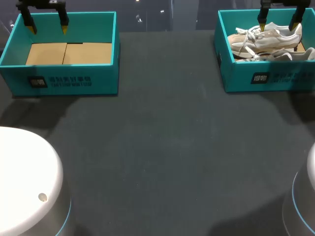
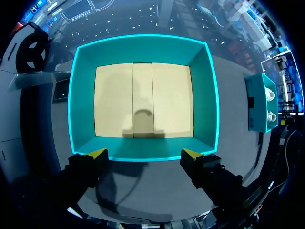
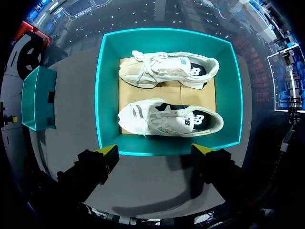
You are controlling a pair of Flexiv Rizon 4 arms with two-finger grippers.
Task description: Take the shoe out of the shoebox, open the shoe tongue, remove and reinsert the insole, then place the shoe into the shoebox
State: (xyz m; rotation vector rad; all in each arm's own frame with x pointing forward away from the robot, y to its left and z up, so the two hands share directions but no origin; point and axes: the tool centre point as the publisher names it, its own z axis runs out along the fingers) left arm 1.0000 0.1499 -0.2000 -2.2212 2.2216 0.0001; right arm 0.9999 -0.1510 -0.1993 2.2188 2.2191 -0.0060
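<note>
Two white-and-beige sneakers stand upright in the teal shoebox (image 1: 266, 76) at the back right, one (image 1: 268, 38) farther back, the other (image 1: 283, 55) nearer the front wall. My right gripper (image 1: 278, 25) hangs open above this box, touching nothing. In the right wrist view both shoes (image 3: 167, 70) (image 3: 169, 119) lie ahead of the open gripper (image 3: 157, 150), inside the box (image 3: 107, 95). My left gripper (image 1: 47, 28) hovers open over the empty teal box (image 1: 69, 81) at the back left. The left wrist view shows that box (image 2: 143, 47) with a bare cardboard floor ahead of the gripper (image 2: 144, 153).
Dark table surface (image 1: 162, 147) stretches between and in front of the two boxes. White rounded robot bases (image 1: 24, 182) (image 1: 307, 191) stand at the near left and near right corners.
</note>
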